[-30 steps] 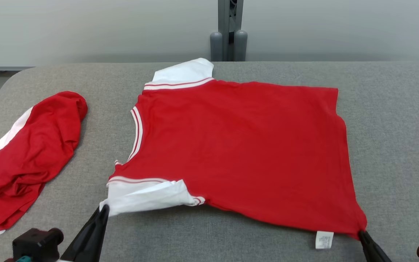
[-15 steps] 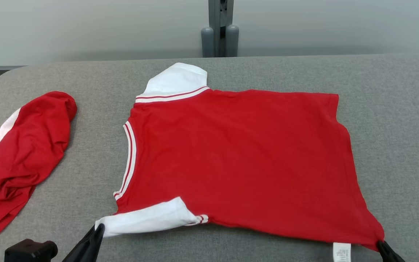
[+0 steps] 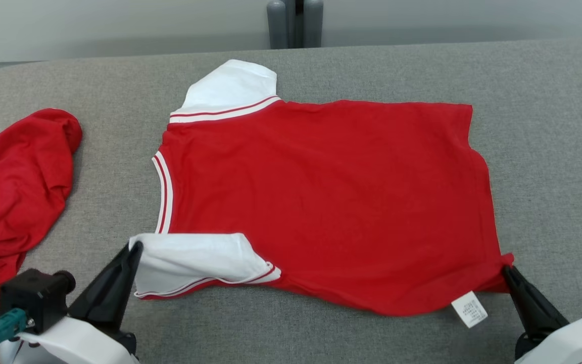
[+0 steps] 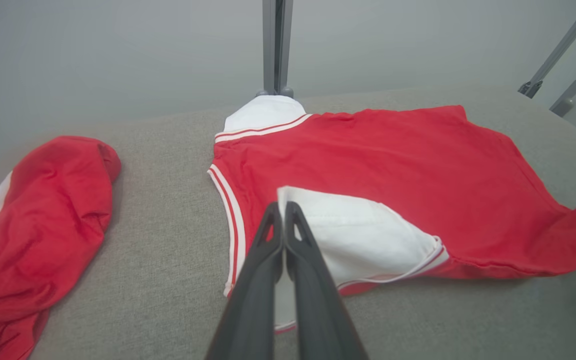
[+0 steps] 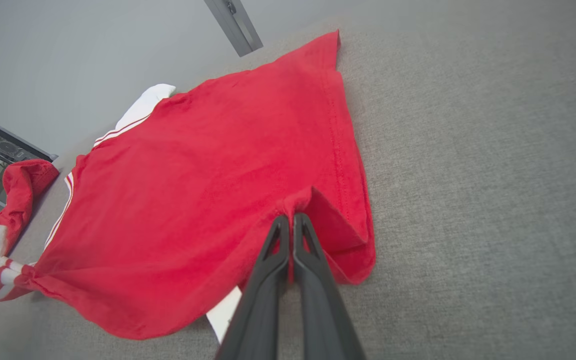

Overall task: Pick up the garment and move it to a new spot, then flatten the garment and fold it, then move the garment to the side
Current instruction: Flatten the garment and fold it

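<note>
Counter (image 3: 548, 126): broad, round-cornered, covered in grey woven fabric with a fine fleck; carries the garment (image 3: 321, 202) at its middle. Wall beyond the garment: plain, pale grey, matt. Grey metal post (image 3: 295, 23): upright, with two rounded feet, just past the garment's far sleeve. The garment itself: red knit shirt spread nearly flat, neck toward the robot's left, hem toward its right; white sleeves with red-and-white striped trim; near sleeve (image 3: 190, 263) folded over; white care label (image 3: 469, 309) at the near hem corner. Second red-and-white cloth (image 3: 13, 187): crumpled heap, well left of the garment. Left pincer (image 3: 136, 247): dark fingers closed on the near sleeve's edge. Right pincer (image 3: 507, 272): closed, pinching the garment's near hem corner into a small ridge.
</note>
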You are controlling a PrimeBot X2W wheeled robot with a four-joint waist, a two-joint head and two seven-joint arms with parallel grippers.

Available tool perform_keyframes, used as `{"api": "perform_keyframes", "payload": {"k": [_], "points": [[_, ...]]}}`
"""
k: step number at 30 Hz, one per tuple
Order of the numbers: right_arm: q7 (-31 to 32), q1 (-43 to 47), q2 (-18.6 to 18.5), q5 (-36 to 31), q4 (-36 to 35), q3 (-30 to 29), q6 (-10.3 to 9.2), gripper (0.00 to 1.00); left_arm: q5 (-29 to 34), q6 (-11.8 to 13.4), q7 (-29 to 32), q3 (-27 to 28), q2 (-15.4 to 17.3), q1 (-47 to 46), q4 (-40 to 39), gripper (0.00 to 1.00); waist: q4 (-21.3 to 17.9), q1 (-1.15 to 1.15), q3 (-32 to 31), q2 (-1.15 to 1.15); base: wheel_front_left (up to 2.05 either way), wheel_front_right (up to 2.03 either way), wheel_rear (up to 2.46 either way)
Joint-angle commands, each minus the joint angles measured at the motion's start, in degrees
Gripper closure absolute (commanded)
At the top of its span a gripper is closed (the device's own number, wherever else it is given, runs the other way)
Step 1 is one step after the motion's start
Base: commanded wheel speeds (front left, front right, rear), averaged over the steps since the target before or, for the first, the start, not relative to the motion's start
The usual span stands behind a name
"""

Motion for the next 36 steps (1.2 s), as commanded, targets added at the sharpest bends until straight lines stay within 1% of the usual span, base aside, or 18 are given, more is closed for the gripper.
{"api": "perform_keyframes", "payload": {"k": [1,6,8,9,12,14,15,17,21,22,23,24,25,27,30,34,36], "points": [[-0.32,-1.74,-0.23,0.15,0.16,-0.59,0.01,1.0,0.74,-0.41,-0.67,0.17,-0.07,-2.51,0.99,1.0,-0.19,0.0,0.95,0.0,0.0,0.0,0.0],[-0.92,-7.49,-0.72,-0.43,2.2,-0.79,0.01,1.0,0.79,-1.91,-1.71,-0.26,-0.38,-8.28,5.17,1.0,-0.36,0.0,3.42,0.0,0.0,0.0,0.0],[-1.15,-10.12,-0.71,0.37,3.83,-0.83,0.01,1.0,0.39,-2.07,-2.0,-0.25,-0.7,-9.93,6.95,1.0,-0.43,0.0,4.58,0.0,0.0,0.0,0.0],[-1.24,-11.31,-1.26,0.03,4.91,-1.07,0.01,1.0,0.66,-2.21,-1.87,-0.36,-0.49,-10.93,8.15,1.0,-0.37,0.0,5.24,0.0,0.0,0.0,0.0],[-1.69,-14.62,-1.84,0.72,7.41,-0.55,0.02,1.0,0.47,-2.92,-2.31,-1.26,-1.51,-13.69,10.68,1.0,0.0,0.0,7.15,0.0,0.0,0.0,0.0],[-1.89,-16.36,-2.9,-0.12,9.45,-0.54,0.02,1.0,0.41,-3.26,-3.24,-1.59,-2.4,-15.24,12.49,1.0,0.2,0.0,8.06,0.0,0.0,0.0,0.0],[-1.88,-17.19,-2.68,0.51,10.38,-0.42,0.02,1.0,0.35,-3.67,-3.72,-1.95,-2.6,-15.99,13.37,1.0,0.39,0.0,8.5,0.0,0.0,0.0,0.0],[-2.01,-18.35,-3.69,-0.27,12.16,-0.33,0.02,1.0,0.25,-3.97,-4.5,-2.28,-3.12,-17.13,15.53,1.0,0.76,0.0,9.13,0.0,0.0,0.0,0.0],[-2.71,-19.68,-4.01,0.26,15.22,0.08,0.02,1.0,-0.09,-4.81,-6.33,-2.69,-4.07,-18.81,19.11,1.0,1.2,0.0,9.81,0.0,0.0,0.0,0.0],[-3.08,-19.72,-3.9,0.54,15.73,0.22,0.02,0.87,-0.43,-4.92,-6.94,-2.58,-4.42,-19.02,19.69,0.87,1.24,0.0,9.82,0.0,0.0,0.0,0.0],[-3.45,-19.63,-3.81,0.27,16.24,-0.11,0.02,0.54,-0.71,-4.92,-7.47,-2.47,-4.87,-19.2,20.31,0.42,1.28,0.0,9.8,0.0,0.0,0.0,0.0],[-3.91,-19.56,-3.48,0.5,16.53,-0.7,0.02,0.09,-0.92,-4.97,-8.05,-2.36,-5.23,-19.46,20.75,0.0,1.31,0.0,9.75,0.0,0.0,0.0,0.0],[-4.75,-19.55,-3.03,1.06,16.63,-1.27,0.02,0.0,-0.95,-4.98,-8.71,-2.19,-5.52,-19.63,21.17,0.0,1.34,0.0,9.56,0.0,0.0,0.0,0.0],[-5.45,-19.39,-2.7,1.0,16.73,-1.75,0.02,0.0,-1.14,-4.82,-9.6,-1.91,-5.96,-19.7,21.35,0.0,1.36,0.0,9.37,0.0,0.0,0.0,0.0],[-8.73,-18.41,-1.74,1.28,15.9,-3.42,0.02,0.0,-1.44,-3.88,-12.08,-0.8,-6.88,-19.29,22.0,0.0,1.19,0.0,8.55,0.0,0.0,0.0,0.0],[-15.72,-17.92,-0.75,-1.63,12.49,-6.13,0.02,0.0,-0.25,-1.95,-16.42,1.39,-7.88,-19.37,20.69,0.0,0.61,0.0,7.25,0.0,0.0,0.0,0.0],[-18.58,-17.86,-0.48,-4.0,10.61,-5.91,0.02,0.0,0.64,-1.08,-18.35,2.0,-8.02,-19.46,19.96,0.0,0.18,0.0,6.51,0.0,0.0,0.0,0.0]]}}
